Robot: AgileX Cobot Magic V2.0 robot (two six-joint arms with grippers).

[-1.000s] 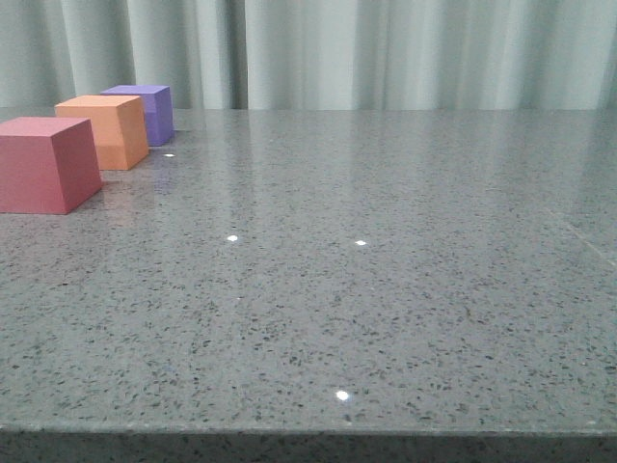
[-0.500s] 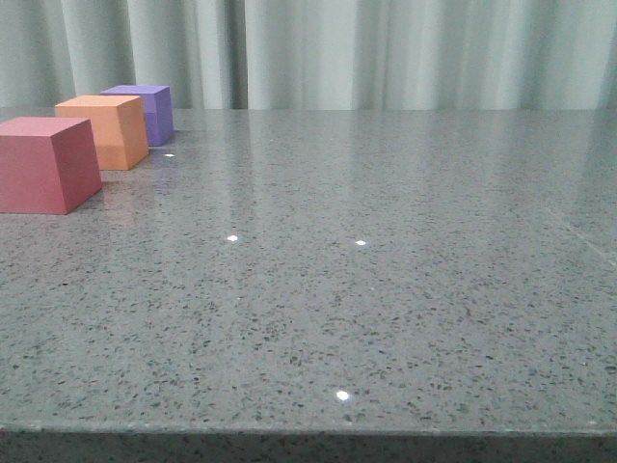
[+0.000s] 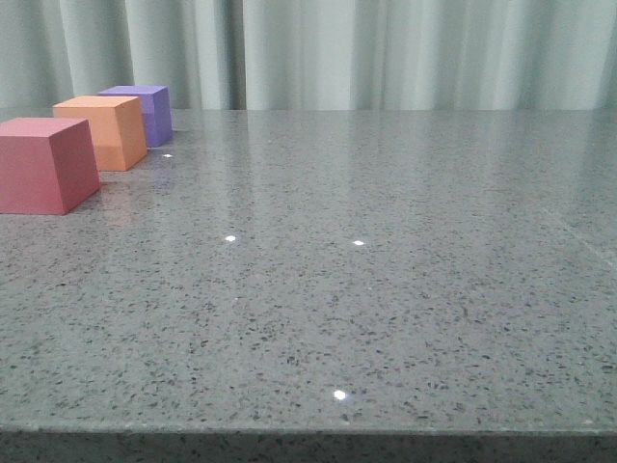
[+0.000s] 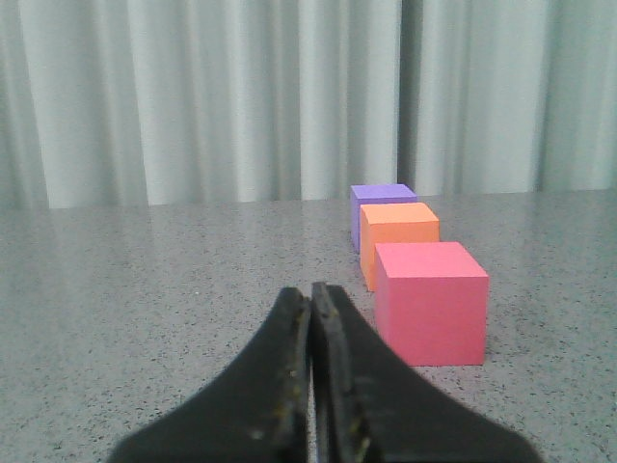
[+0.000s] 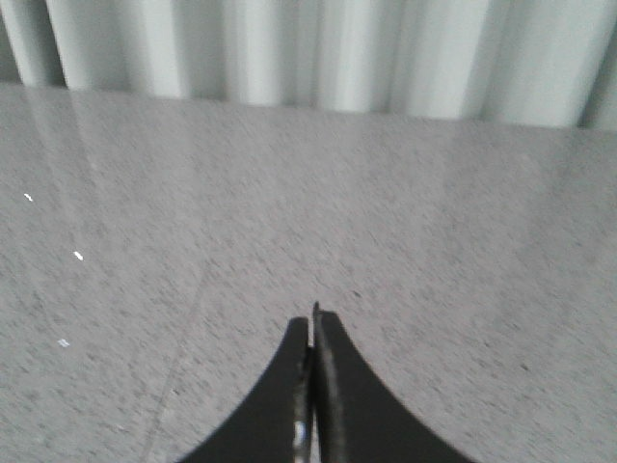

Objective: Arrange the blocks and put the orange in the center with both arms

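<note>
Three plain matte cubes stand in a line at the far left of the grey speckled stone surface point(image 3: 386, 289), the line running from nearer to farther. The pinkish-red matte cube point(image 3: 46, 164) is the nearest of the three and sits at the left edge of the front view. Behind it stands the orange matte cube point(image 3: 102, 131), and farthest back the purple matte cube point(image 3: 141, 112), close to the pale pleated curtain point(image 3: 386, 53) that hangs behind the surface. The orange cube is thus the middle one of the row. In the front view each cube partly overlaps the one behind it, so whether they touch cannot be told there; in the left wrist view they also overlap, pinkish-red cube point(image 4: 431, 303) in front, orange cube point(image 4: 399, 231) next, purple cube point(image 4: 378, 201) last.

No arm shows in the front view. The left hand point(image 4: 311, 291), black with wide angular fingers, has its two fingers pressed together with nothing between them. It hovers low over the surface, near the pinkish-red cube and apart from it. The right hand point(image 5: 311, 323) likewise has its black fingers closed against each other, empty, above a bare stretch of the surface with only the curtain beyond. Small bright light spots point(image 3: 229, 238) glint on the polished surface.
</note>
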